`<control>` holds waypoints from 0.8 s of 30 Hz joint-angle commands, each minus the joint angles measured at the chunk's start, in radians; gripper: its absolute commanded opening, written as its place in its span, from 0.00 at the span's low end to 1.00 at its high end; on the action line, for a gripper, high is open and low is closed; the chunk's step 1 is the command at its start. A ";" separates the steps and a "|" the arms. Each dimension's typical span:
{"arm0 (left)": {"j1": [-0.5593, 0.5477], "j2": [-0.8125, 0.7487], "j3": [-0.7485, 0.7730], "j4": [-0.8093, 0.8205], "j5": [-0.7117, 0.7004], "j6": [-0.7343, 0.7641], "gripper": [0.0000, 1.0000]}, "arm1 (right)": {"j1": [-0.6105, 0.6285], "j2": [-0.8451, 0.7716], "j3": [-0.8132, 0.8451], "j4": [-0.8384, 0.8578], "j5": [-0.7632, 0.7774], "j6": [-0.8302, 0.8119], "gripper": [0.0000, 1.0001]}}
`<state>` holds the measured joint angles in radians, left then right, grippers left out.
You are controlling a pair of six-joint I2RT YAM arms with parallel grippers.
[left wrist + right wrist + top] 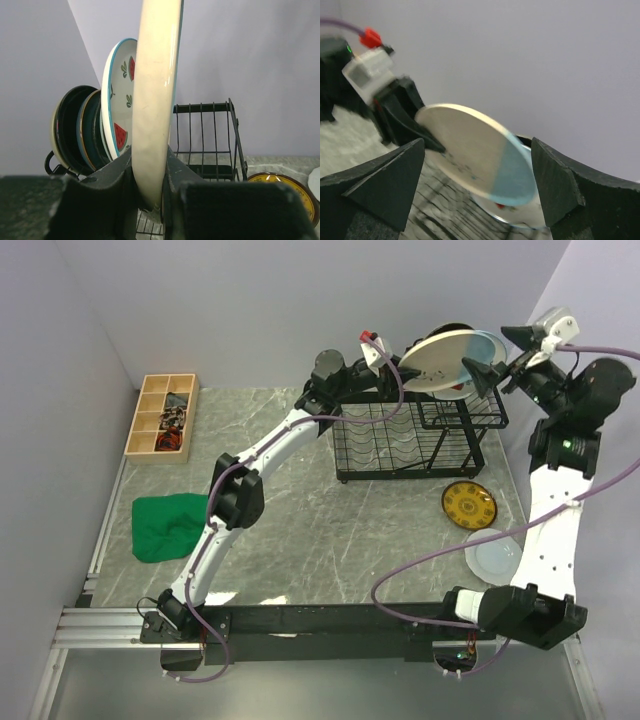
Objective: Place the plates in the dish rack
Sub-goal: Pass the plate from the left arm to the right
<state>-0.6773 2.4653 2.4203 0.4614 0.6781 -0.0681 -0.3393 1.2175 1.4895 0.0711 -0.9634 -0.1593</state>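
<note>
Left gripper (150, 172) clamps the cream-and-blue plate (440, 358) by its rim, high above the dish rack (400, 445) at the worktop's far edge. Right gripper (500, 355) stands with fingers spread wide by the opposite rim.

The top view looks down from high above the near edge over the whole grey marbled bench (330, 540). Both wrist views sit close, facing one another across the round cream-and-blue plate (440, 360), which all three share.
</note>
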 commanded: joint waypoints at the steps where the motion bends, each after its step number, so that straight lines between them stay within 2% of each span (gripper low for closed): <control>1: 0.012 -0.146 0.037 0.154 0.024 0.031 0.01 | -0.006 0.079 0.284 -0.354 -0.072 -0.363 0.91; 2: 0.013 -0.161 0.020 0.148 0.032 0.045 0.01 | -0.006 0.100 0.334 -0.484 -0.064 -0.417 0.91; 4: 0.018 -0.224 -0.058 0.143 0.049 0.098 0.01 | -0.006 0.167 0.491 -0.620 -0.037 -0.580 0.91; 5: 0.021 -0.245 -0.087 0.143 0.055 0.109 0.01 | -0.004 0.195 0.549 -0.760 -0.032 -0.629 0.91; 6: 0.024 -0.282 -0.131 0.140 0.060 0.114 0.01 | -0.006 0.261 0.614 -0.851 -0.031 -0.748 0.91; 9: 0.030 -0.337 -0.194 0.143 0.077 0.122 0.01 | 0.005 0.397 0.942 -1.118 -0.012 -0.885 0.90; 11: 0.028 -0.358 -0.219 0.155 0.084 0.123 0.01 | 0.023 0.439 1.015 -1.226 0.020 -0.939 0.90; 13: 0.028 -0.385 -0.253 0.166 0.084 0.120 0.01 | 0.071 0.426 0.973 -1.248 0.057 -1.018 0.89; 15: 0.028 -0.403 -0.274 0.169 0.093 0.122 0.01 | 0.115 0.372 0.846 -1.248 0.146 -1.104 0.89; 18: 0.028 -0.433 -0.305 0.169 0.109 0.125 0.01 | 0.189 0.344 0.779 -1.219 0.224 -1.123 0.86; 24: 0.028 -0.491 -0.377 0.155 0.139 0.148 0.01 | 0.200 0.405 0.905 -1.243 0.221 -1.080 0.83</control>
<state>-0.6449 2.0972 2.0476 0.4622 0.8001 0.0509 -0.1425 1.6268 2.3016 -1.1458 -0.7742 -1.2182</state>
